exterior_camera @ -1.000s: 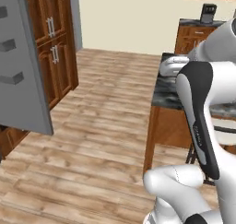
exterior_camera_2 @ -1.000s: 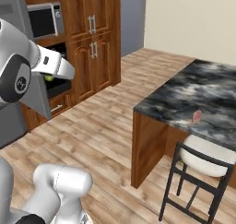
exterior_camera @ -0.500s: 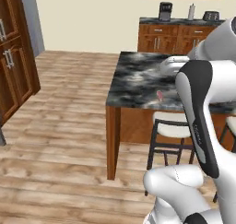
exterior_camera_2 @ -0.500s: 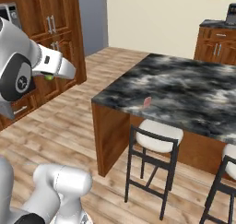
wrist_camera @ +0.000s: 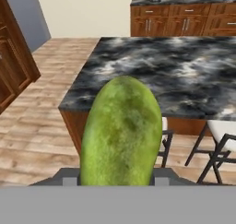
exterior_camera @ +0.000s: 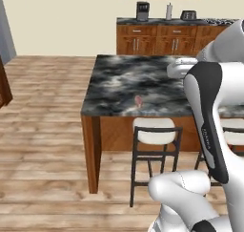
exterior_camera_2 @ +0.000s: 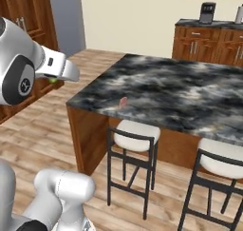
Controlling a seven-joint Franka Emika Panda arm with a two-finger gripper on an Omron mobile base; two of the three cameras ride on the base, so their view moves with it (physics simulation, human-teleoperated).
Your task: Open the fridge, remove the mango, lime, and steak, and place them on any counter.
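My gripper (exterior_camera_2: 56,79) is shut on the mango (wrist_camera: 122,131), a yellow-green oval that hides the fingertips in the hand view. A sliver of the mango (exterior_camera_2: 52,81) peeks out under the white hand in the right base view, left of the island and short of its edge. The counter (exterior_camera: 152,80) is the black-and-grey marbled island top (exterior_camera_2: 190,90) straight ahead (wrist_camera: 184,71). The steak (exterior_camera: 138,100), a small pinkish slab, lies near its front edge (exterior_camera_2: 123,101). The fridge and the lime are out of view.
Two white-seated dark stools (exterior_camera_2: 135,135) (exterior_camera_2: 220,154) stand against the island's near side, one of which shows as a stool (exterior_camera: 155,130) in the left base view. A wall counter with a coffee machine (exterior_camera: 143,10) runs behind. Wooden cabinets (wrist_camera: 14,66) stand at the left, with open wood floor between.
The whole picture has swung from the wooden cabinets round to the island, so the base has moved. The island now stands central and closer. The gripper stays shut on the mango.
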